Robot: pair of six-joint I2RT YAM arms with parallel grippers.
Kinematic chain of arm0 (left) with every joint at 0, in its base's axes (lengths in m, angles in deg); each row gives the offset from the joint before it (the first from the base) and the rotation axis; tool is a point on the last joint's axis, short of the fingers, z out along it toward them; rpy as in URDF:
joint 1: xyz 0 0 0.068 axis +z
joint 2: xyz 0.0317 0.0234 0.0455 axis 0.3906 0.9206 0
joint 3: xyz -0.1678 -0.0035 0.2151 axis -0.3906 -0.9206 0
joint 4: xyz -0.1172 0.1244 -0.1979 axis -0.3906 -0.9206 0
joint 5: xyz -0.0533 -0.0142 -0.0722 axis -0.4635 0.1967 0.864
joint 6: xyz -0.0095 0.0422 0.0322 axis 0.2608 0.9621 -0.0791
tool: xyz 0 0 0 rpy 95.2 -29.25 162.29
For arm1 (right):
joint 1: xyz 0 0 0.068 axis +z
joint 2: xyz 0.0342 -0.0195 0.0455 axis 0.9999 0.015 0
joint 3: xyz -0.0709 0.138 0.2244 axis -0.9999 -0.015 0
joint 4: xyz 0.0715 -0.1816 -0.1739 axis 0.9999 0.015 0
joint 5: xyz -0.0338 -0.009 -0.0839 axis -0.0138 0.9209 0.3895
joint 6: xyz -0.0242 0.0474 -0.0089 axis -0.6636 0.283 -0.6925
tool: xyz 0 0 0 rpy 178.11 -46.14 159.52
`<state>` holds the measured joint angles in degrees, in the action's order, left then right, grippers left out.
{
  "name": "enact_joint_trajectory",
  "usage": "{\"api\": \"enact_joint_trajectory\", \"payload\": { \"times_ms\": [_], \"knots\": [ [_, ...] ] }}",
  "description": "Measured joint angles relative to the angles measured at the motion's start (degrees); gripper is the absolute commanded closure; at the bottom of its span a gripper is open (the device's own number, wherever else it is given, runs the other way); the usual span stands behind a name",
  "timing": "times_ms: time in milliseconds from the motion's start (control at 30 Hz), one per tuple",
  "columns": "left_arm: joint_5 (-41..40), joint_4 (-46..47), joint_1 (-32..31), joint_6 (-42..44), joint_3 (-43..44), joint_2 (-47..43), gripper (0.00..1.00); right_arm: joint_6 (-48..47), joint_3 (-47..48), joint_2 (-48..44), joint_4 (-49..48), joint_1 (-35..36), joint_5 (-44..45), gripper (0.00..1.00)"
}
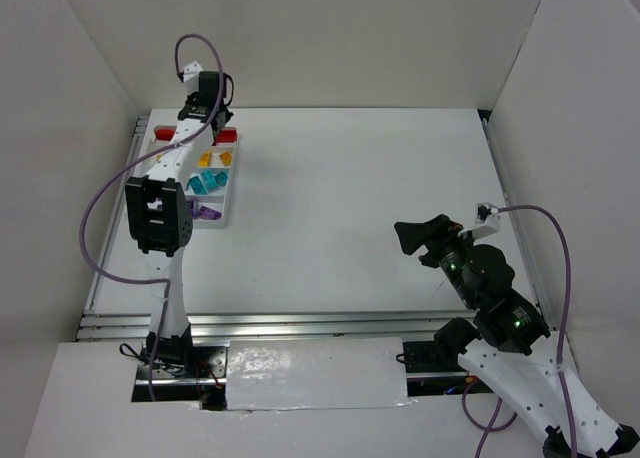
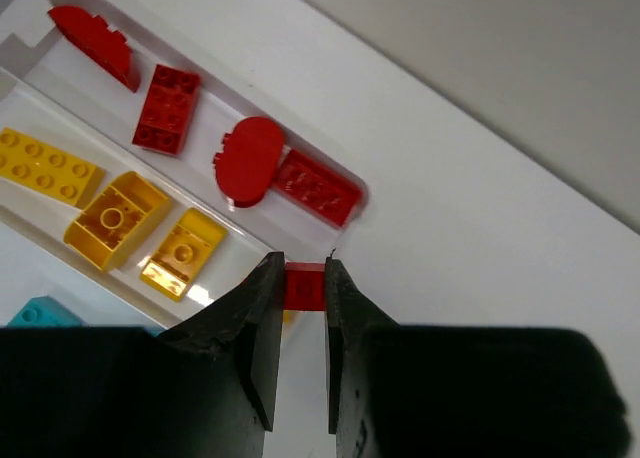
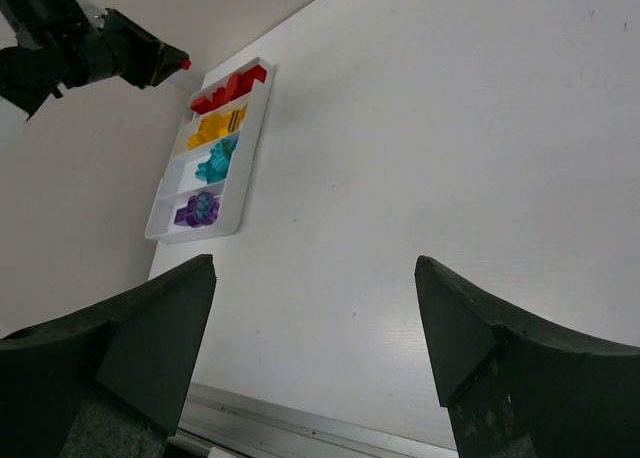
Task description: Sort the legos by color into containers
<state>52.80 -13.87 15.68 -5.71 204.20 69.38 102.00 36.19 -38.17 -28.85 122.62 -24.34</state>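
- White flat table [image 1: 350, 208]: carries the tray at its far left.
- White rectangular plastic tray [image 1: 228, 210], four long compartments: holds sorted plastic toy bricks [image 1: 208, 183] in red, yellow, teal and purple rows.
- Right gripper [image 3: 315, 278]: jaws wide, empty, above bare table.
- Left gripper [image 2: 302, 276]: jaws narrow, clamping the small red plastic brick [image 2: 304, 288] over the tray's end rim, near the red row.

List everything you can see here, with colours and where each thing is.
Table: one, white, under everything.
Tray: one, white, four compartments, table's far left.
Red bricks: four, in the tray's end compartment.
Held red brick: one, between the left arm's jaws.
Yellow bricks: at least three, second compartment.
Teal bricks: a few, third compartment.
Purple bricks: a few, fourth compartment.
Left arm: one, white and black, over the tray, jaws shut on that brick.
Right arm: one, jaws open, empty, near right.
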Motion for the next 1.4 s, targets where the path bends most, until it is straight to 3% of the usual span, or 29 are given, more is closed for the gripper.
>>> {"api": "enact_joint_trajectory", "payload": {
  "times_ms": [200, 567, 700, 800, 833, 933, 1200, 1400],
  "knots": [
    [-0.46, 0.04, 4.68, 0.63, 2.69, 7.93, 1.00, -1.01, -0.13, 2.60, -1.01, 0.00, -1.09, 0.10],
    [3.56, 9.20, 10.93, 3.69, 3.37, 12.09, 0.99, -3.41, -0.70, 6.80, -2.12, 0.00, -0.35, 0.08],
    [4.72, 10.03, 11.52, 3.98, 3.37, 14.73, 0.86, -4.11, -0.70, 7.96, -2.29, 0.00, 0.02, 0.08],
    [5.62, 10.49, 11.61, 4.94, 3.37, 16.35, 0.70, -4.74, -0.68, 8.35, -2.60, 0.00, 0.31, 0.08],
    [5.97, 10.51, 11.69, 5.05, 3.50, 16.74, 0.57, -4.92, -0.66, 8.61, -2.71, 0.00, 0.33, 0.08],
    [6.82, 10.67, 11.80, 6.05, 3.96, 17.62, 0.33, -5.22, -0.63, 9.57, -2.73, 0.00, 0.39, 0.08],
    [7.08, 12.85, 12.00, 6.47, 3.72, 16.76, 0.25, -5.51, -0.61, 11.56, -3.04, 0.00, 0.35, 0.08],
    [7.10, 11.69, 12.04, 6.54, 0.50, 8.17, 0.17, -5.55, 0.02, 11.91, -3.10, 0.00, 0.17, 0.07]
  ]
}}
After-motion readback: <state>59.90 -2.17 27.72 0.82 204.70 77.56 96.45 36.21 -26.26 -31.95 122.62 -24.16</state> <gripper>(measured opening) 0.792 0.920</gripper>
